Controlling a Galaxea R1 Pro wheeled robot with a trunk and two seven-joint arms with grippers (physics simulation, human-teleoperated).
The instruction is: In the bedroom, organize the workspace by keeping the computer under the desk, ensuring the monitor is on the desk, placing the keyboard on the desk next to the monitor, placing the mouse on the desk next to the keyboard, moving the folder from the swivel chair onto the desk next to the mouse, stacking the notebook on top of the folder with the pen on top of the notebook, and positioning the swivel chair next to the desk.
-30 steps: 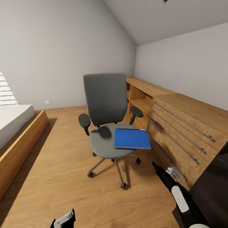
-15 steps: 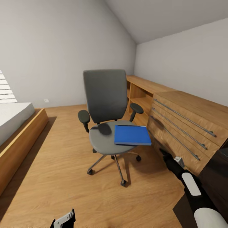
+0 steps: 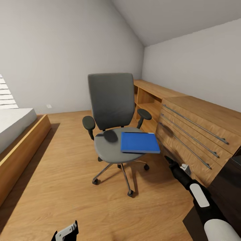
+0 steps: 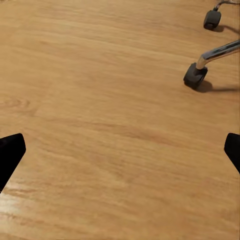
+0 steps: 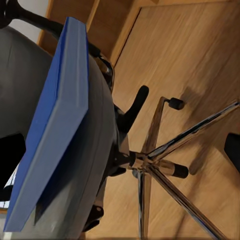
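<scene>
Grey cloth swivel chair [image 3: 112,103], matt wood floor [image 3: 67,187]

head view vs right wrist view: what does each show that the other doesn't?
Head view: the swivel chair's tall back and both armrests, the wooden dresser, the bed, the sloped walls, the left hand, and the right hand low beside the dresser.

Right wrist view: the seat's underside, the lever beneath it, and the chrome hub.

Shared: the blue folder lying on the seat, its edge past the seat's rim, the chair's chrome legs, the plank floor.
</scene>
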